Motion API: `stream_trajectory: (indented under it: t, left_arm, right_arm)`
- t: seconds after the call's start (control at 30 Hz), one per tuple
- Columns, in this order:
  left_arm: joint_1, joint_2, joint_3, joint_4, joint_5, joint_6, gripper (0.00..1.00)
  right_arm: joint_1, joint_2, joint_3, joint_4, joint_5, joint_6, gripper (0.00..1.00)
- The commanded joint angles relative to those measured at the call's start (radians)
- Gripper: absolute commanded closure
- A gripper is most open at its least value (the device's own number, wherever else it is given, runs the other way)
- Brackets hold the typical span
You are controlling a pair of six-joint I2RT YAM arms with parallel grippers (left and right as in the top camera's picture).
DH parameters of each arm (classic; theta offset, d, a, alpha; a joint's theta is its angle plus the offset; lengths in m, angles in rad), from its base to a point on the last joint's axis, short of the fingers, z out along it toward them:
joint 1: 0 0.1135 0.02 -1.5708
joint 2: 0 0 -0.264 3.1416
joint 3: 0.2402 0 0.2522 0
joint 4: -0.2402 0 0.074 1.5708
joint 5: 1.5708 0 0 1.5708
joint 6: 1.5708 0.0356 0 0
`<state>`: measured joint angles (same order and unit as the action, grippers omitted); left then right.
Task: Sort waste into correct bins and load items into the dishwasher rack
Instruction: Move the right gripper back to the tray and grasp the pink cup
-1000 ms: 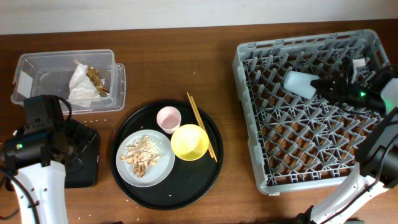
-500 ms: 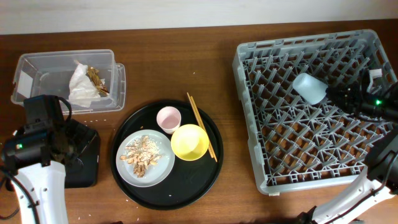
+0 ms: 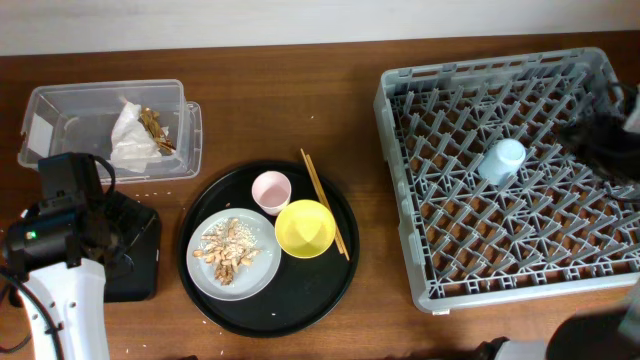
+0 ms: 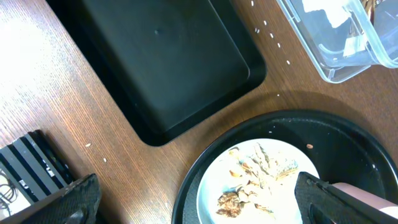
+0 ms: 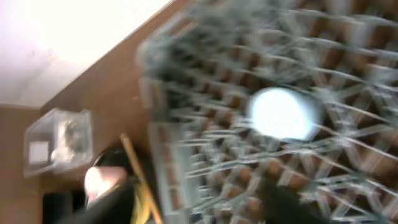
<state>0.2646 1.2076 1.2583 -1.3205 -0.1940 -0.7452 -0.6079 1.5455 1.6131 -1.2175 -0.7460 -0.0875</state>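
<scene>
Progress check: maybe a third of the way, going by how things lie. The light-blue cup is in the dishwasher rack, upside down among the pegs in the upper right of the overhead frame. It's the only dish loaded.

The clear tub at upper left holds the crumpled napkin and the brown wrapper scrap, so that bit of the waste looks sorted.

Everything else sits on the round black tray in the middle of the surface. That's the pink cup, the yellow bowl, the chopsticks along the tray's right side, and the plate with the food scraps heaped on it. The shallow black tray at far left shows nothing inside in the left wrist view, so the scraps probably go there next.

The left end effector hangs over the gap between that tray and the plate, fingers spread wide and grasping nothing. The right end effector is a dark blur at the rack's right edge, clear of the cup. It's released, not clenched.
</scene>
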Motion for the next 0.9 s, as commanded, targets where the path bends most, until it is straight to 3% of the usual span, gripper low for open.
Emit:
stream_trajectory:
  t: [0.0,0.07,0.2,0.3,0.33,0.37,0.5,0.6,0.87]
  left_arm:
    - [0.005,-0.012,-0.003,0.000,0.000,-0.010,0.01]
    - [0.005,-0.012,-0.003,0.000,0.000,-0.010,0.01]
    - [0.005,-0.012,-0.003,0.000,0.000,-0.010,0.01]
    - [0.005,-0.012,-0.003,0.000,0.000,-0.010,0.01]
    - [0.005,-0.012,-0.003,-0.001,0.000,-0.010,0.01]
    - [0.005,-0.012,-0.003,0.000,0.000,-0.010,0.01]
    - [0.005,-0.012,-0.003,-0.001,0.000,-0.010,0.01]
    - [0.005,-0.012,-0.003,-0.001,0.000,-0.010,0.01]
    - [0.005,-0.012,-0.003,0.000,0.000,-0.009,0.01]
  right_arm:
    - [0.212,-0.138,-0.001,-0.040,-0.156,-0.101,0.01]
    - [0.370,-0.164,-0.001,-0.048,-0.198,-0.103,0.02]
    - [0.709,-0.154,-0.001,-0.050,-0.033,-0.103,0.37]
    - [0.970,-0.107,-0.002,-0.029,0.218,-0.053,0.40]
    - [1.137,-0.046,-0.002,0.025,0.422,0.074,0.40]
    - [1.184,-0.021,-0.002,0.050,0.482,0.117,0.40]
    - [1.334,0.109,-0.002,0.203,0.650,0.283,0.46]
    - [1.395,0.216,0.012,0.337,0.642,0.288,0.46]
    - [1.422,0.447,0.220,0.342,0.623,0.300,0.49]
